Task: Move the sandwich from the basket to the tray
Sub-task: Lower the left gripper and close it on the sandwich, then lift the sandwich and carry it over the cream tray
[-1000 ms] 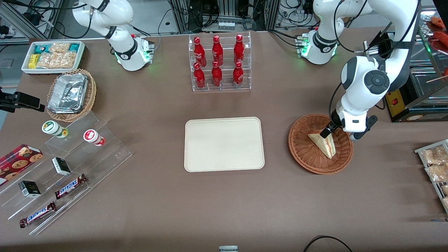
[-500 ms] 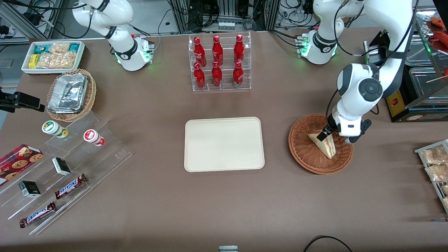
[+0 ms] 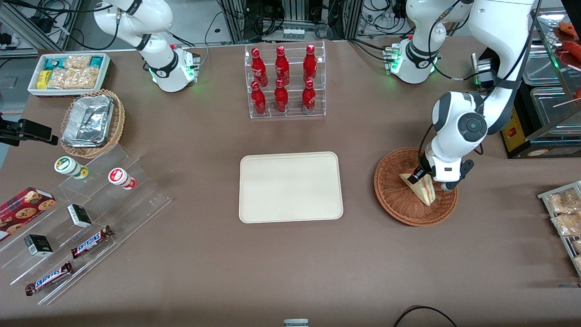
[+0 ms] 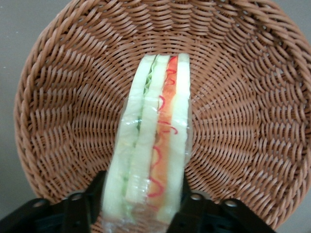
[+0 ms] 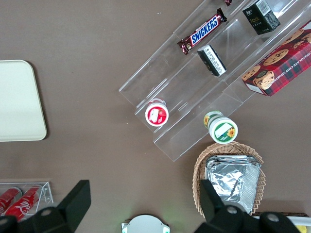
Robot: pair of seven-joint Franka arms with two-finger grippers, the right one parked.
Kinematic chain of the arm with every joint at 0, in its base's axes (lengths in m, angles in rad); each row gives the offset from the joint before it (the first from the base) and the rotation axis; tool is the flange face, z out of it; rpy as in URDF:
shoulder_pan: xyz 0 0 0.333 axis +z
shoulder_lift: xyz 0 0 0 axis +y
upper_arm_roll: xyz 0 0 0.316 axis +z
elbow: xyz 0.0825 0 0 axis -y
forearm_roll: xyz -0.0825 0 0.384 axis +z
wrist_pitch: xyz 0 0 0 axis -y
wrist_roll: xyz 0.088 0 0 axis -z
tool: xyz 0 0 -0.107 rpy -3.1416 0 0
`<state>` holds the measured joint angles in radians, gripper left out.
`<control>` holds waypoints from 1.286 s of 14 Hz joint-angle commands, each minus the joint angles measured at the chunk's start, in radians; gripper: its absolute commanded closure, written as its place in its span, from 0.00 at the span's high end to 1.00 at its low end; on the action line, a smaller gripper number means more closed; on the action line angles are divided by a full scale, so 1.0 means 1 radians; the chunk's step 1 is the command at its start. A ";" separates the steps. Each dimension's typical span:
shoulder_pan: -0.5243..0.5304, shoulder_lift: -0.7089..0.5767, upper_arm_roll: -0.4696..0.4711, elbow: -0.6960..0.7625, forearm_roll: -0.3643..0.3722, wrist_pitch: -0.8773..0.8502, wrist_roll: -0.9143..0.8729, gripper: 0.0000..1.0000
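Observation:
The sandwich (image 3: 423, 190), a clear-wrapped wedge with red and green filling, stands on edge in the reddish-brown wicker basket (image 3: 394, 200) toward the working arm's end of the table. My left gripper (image 3: 425, 178) is low over the sandwich's end farther from the front camera. In the left wrist view the gripper (image 4: 142, 216) is open, with one black finger close on each side of the sandwich (image 4: 150, 141), which still rests on the basket's weave (image 4: 58, 97). The cream tray (image 3: 290, 187) lies flat at the table's middle and holds nothing; its corner shows in the right wrist view (image 5: 19, 97).
A clear rack of red bottles (image 3: 283, 81) stands farther from the front camera than the tray. A tan basket of foil containers (image 3: 91, 122), a white snack bin (image 3: 68, 72) and clear snack steps (image 3: 81, 222) lie toward the parked arm's end. Packet racks (image 3: 565, 213) sit at the working arm's end.
The left arm has lowered, bringing the gripper's fingers down around the sandwich's end. The sandwich has not moved.

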<state>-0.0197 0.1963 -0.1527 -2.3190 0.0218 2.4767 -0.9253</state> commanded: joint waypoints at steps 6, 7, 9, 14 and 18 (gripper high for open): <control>-0.011 -0.034 -0.053 0.249 0.006 -0.346 0.085 0.00; -0.022 -0.022 -0.064 0.297 0.006 -0.378 0.085 0.00; -0.061 0.003 -0.067 0.360 0.004 -0.398 0.083 0.00; -0.207 0.092 -0.067 0.472 0.003 -0.398 0.082 0.00; -0.325 0.202 -0.067 0.585 0.006 -0.394 0.071 0.00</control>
<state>-0.2881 0.3214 -0.2287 -1.8310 0.0219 2.1047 -0.8471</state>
